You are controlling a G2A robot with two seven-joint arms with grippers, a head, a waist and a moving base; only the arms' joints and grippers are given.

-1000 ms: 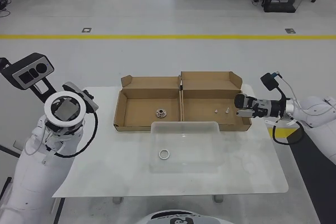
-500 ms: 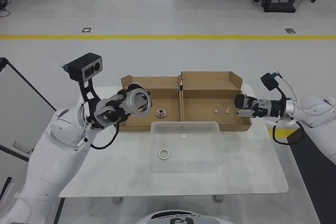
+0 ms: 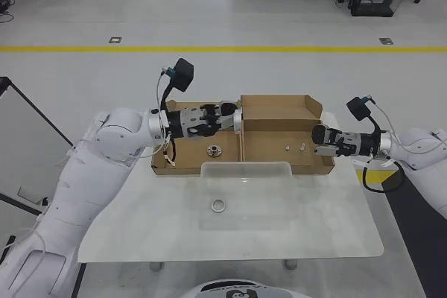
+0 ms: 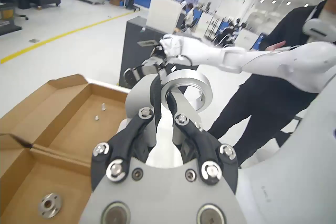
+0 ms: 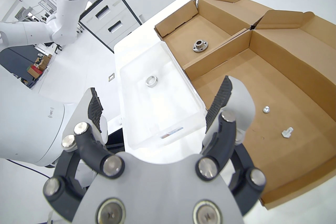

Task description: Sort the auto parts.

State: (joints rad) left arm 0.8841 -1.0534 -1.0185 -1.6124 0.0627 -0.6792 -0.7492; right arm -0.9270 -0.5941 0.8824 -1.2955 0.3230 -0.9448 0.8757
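Gripping a large metal ring, the left gripper hangs above the cardboard boxes; the right gripper stands open.

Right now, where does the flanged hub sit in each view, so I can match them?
Top view: the flanged hub lies on the left cardboard box's floor.
Left wrist view: hub on that box's floor, lower than the left gripper, which holds a metal ring.
Right wrist view: hub in the farther box, past the divider.
Shared landmark: two small bolts in the neighbouring box.
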